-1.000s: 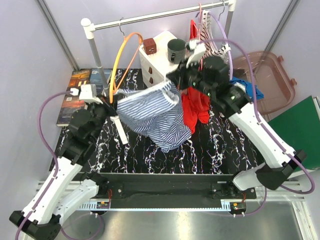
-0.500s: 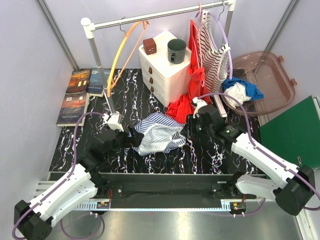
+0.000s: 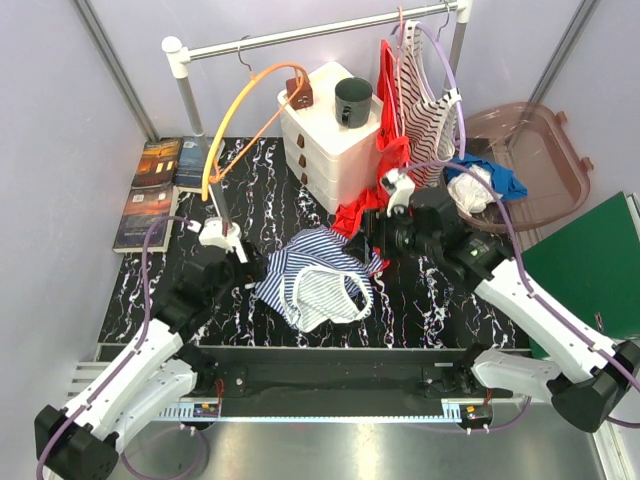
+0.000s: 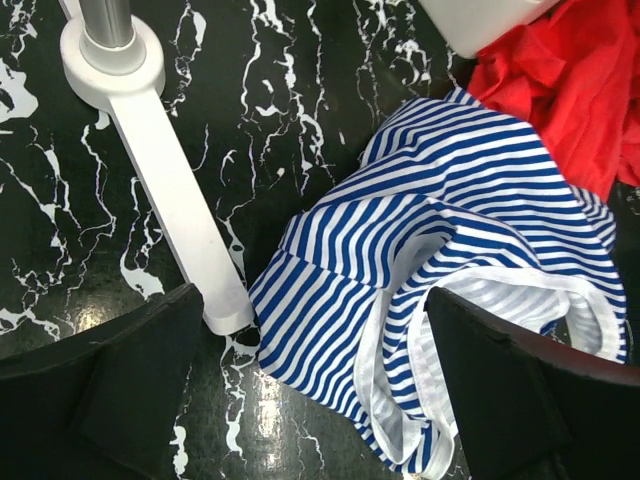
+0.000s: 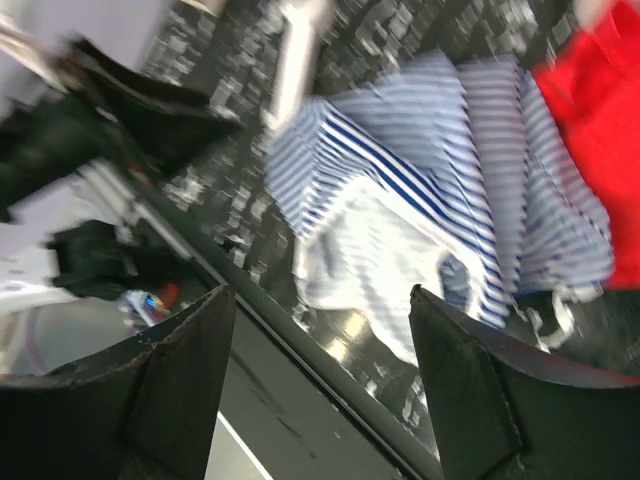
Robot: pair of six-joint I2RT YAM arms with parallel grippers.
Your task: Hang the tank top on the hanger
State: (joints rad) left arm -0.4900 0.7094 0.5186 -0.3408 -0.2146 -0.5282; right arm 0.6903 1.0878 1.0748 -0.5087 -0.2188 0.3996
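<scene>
The navy-and-white striped tank top (image 3: 318, 282) lies crumpled on the black marbled table, held by neither gripper. The orange hanger (image 3: 222, 130) hangs from the rail at the back left, tilted, with nothing on it. My left gripper (image 3: 252, 272) is open just left of the top. In the left wrist view this gripper (image 4: 330, 400) has its jaws wide apart low over the tank top (image 4: 450, 200). My right gripper (image 3: 377, 238) is open above the top's right edge. The right wrist view is blurred: gripper (image 5: 320, 390) open, tank top (image 5: 430, 200) below.
A white drawer unit (image 3: 330, 135) with a dark cup (image 3: 352, 100) stands at the back. A red garment (image 3: 385, 160) and a dark-red striped top (image 3: 428, 90) hang at the right. Books (image 3: 158, 190) lie at the left, a clear bin (image 3: 535, 150) at the right. The rack's white foot (image 4: 170, 200) lies near my left fingers.
Both grippers held the tank top stretched high by the hanger, then came down and opened. The top has dropped onto the table. The hanger has swung.
</scene>
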